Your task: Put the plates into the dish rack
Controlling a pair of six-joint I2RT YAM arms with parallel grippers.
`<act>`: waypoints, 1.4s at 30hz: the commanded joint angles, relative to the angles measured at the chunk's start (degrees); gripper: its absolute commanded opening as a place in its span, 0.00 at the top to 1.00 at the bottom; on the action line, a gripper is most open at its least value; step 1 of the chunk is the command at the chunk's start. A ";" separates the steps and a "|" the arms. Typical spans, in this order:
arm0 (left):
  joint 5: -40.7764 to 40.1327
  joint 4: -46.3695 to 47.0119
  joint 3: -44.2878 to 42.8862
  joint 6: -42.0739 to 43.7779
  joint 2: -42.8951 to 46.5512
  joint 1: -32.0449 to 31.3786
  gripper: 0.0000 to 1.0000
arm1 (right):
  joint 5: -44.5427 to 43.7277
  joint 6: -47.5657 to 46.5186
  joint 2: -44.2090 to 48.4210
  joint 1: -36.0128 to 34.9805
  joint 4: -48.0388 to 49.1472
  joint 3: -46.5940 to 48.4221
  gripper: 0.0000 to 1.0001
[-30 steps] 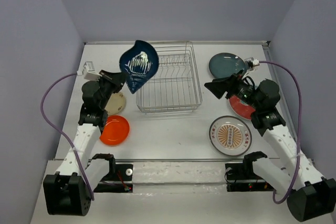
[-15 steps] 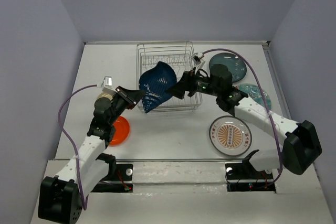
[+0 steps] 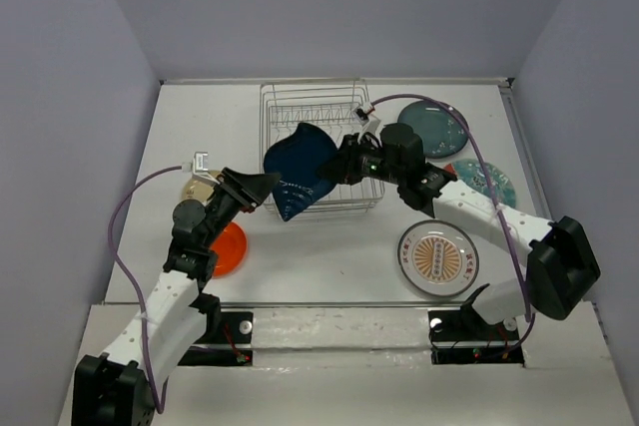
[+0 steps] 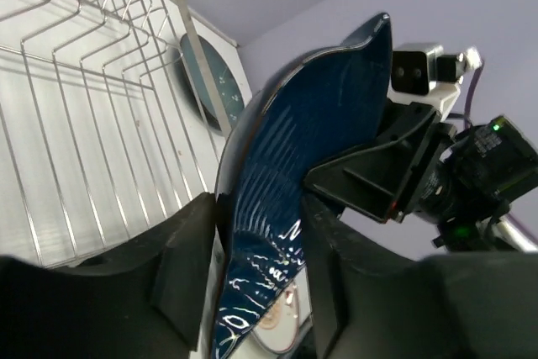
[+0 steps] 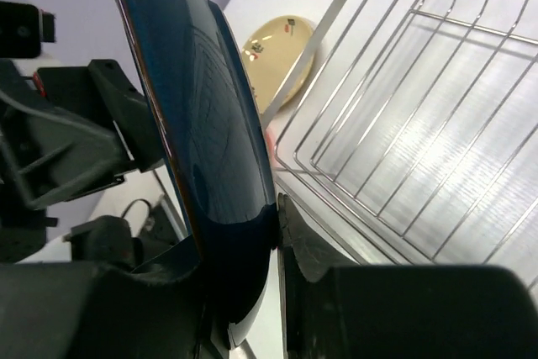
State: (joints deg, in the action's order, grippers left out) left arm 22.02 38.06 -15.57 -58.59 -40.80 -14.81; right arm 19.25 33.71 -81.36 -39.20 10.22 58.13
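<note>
From above, the dark blue plate (image 3: 298, 169) stands on edge over the near left corner of the dish rack (image 3: 329, 117), held by the right gripper at its right rim, while the left gripper (image 3: 268, 185) is letting go of its near left rim. On the table (image 3: 329, 236) lie the orange plate (image 3: 228, 248) and, partly hidden by the left arm, the cream plate (image 3: 197, 185); to the right of the rack lie the teal-grey plate (image 3: 436, 127), the red plate (image 3: 491, 183) and the sunburst plate (image 3: 437, 257). In the left wrist view the left gripper (image 4: 256, 241) is opening around the blue plate's rim, a finger (image 4: 185, 250) on either side, with the right gripper (image 4: 378, 182) against the plate's far side and the rack's wires to the left. In the right wrist view the right gripper (image 5: 252, 266) pinches the plate's lower edge, jaws narrowed to the thickness of the plate; the rack lies to the right and the cream plate beyond.
</note>
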 commanded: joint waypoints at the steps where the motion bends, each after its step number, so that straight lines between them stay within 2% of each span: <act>1: 5.65 2.40 -4.98 2.75 3.17 -0.05 0.19 | -8.50 -7.31 0.60 -0.70 -7.08 10.73 0.93; 3: 7.68 -2.27 -7.96 6.27 4.23 -0.05 0.01 | -12.02 -11.54 -0.20 -0.70 -14.74 14.98 0.93; 7: 7.43 -19.81 -13.32 19.34 7.13 -0.05 0.01 | -22.46 -17.27 -2.82 0.08 -23.81 26.91 0.93; 8: 6.99 -22.74 -14.39 21.56 7.66 -0.05 0.01 | -23.63 -18.24 -3.71 0.61 -25.49 26.95 0.93; 9: 6.55 -27.82 -16.22 23.59 8.79 -0.05 0.01 | -25.21 -20.16 -5.89 1.14 -29.69 31.74 0.93; 11: 4.62 -32.07 -17.82 28.93 9.85 -0.13 0.01 | -27.58 -23.15 -8.62 2.63 -34.28 39.73 0.93; 12: 4.09 -33.65 -18.35 28.97 10.38 -0.13 0.01 | -29.16 -23.17 -10.20 3.16 -36.82 39.78 0.93; 13: 3.65 -35.76 -18.53 31.84 11.17 -0.13 0.01 | -32.83 -24.99 -13.44 3.69 -41.81 45.44 0.93; 17: -1.96 -40.59 -18.09 37.40 11.00 -2.41 0.01 | -37.61 -28.17 -20.92 7.81 -53.09 59.27 0.93; 23: -1.01 -40.61 -18.88 38.98 9.24 -4.88 0.01 | -39.10 -28.09 -27.88 11.43 -61.98 71.76 0.93; 26: -1.02 -41.05 -18.71 39.16 8.98 -6.55 0.01 | -41.57 -26.86 -30.17 12.74 -62.16 72.65 0.93; 34: -1.45 -41.23 -18.62 39.25 9.42 -7.16 0.01 | -38.59 -23.70 -36.58 13.27 -62.07 77.22 0.93; 42: -1.63 -41.14 -18.62 39.25 9.07 -7.16 0.01 | -39.81 -20.19 -38.26 13.80 -61.72 76.17 0.93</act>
State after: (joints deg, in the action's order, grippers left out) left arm 20.47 -4.38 -32.62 -20.40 -32.03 -21.78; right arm -19.16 10.39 -121.54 -25.56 -56.45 130.89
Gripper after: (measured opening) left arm 0.990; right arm 0.272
